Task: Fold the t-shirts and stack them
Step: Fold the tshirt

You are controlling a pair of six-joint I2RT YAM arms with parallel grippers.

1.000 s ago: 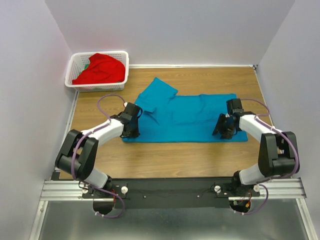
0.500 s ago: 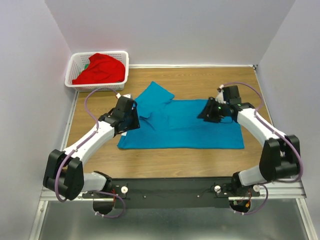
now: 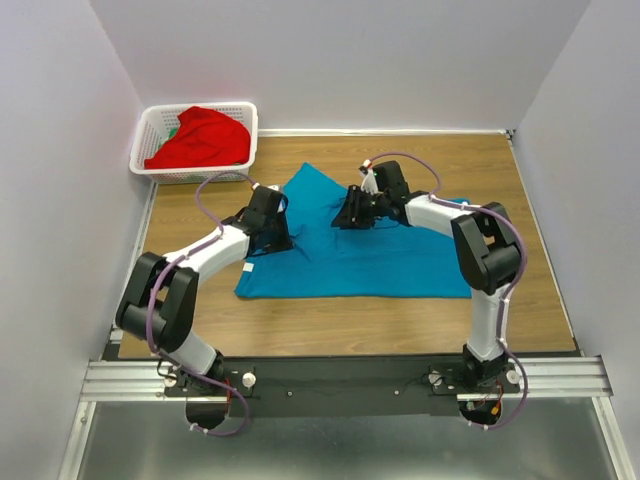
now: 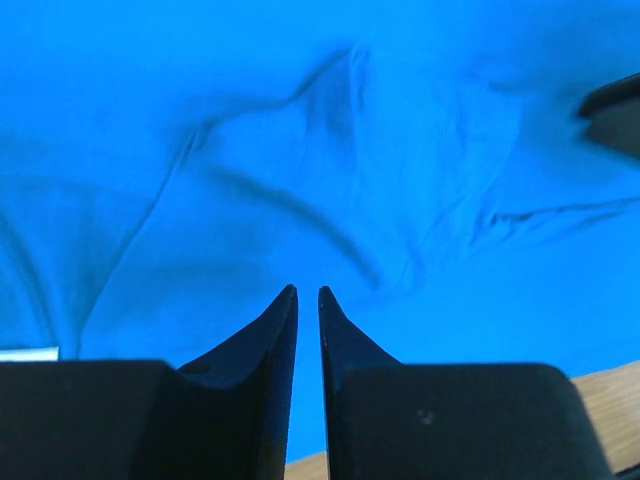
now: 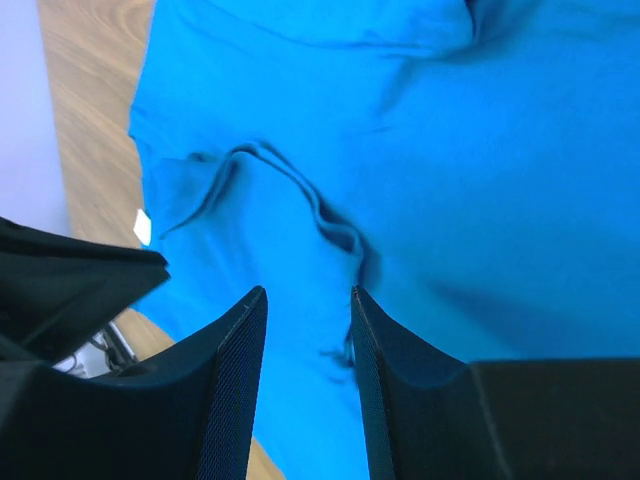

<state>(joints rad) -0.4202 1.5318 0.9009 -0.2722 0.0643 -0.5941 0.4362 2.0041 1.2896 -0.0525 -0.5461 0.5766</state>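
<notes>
On the desk [image 3: 350, 325], mid-board: teal shirt [image 3: 380, 260], spread mostly flat, one sleeve poking toward the far left, a few raised creases near the collar end. In the basket [image 3: 245, 125] at the far left corner: red shirt [image 3: 200, 138], bunched, untouched.

Down at the teal shirt's left shoulder: left jaws, drawn almost together with only a slit between. Cannot tell if pinching a layer of cloth or not. Near the top edge: right jaws, parted, nothing between them, poised just short of a creased ridge.

Both arms crowded close over the same patch, each in view of the other's wrist camera. Likely trouble from here: knocking together on any inward swing. Risk in closing the right jaws on that ridge: catching both layers, or only the top one, and skewing the fold. Risk in pulling on an uncertain left pinch: cloth slipping free, shirt dragged askew.
</notes>
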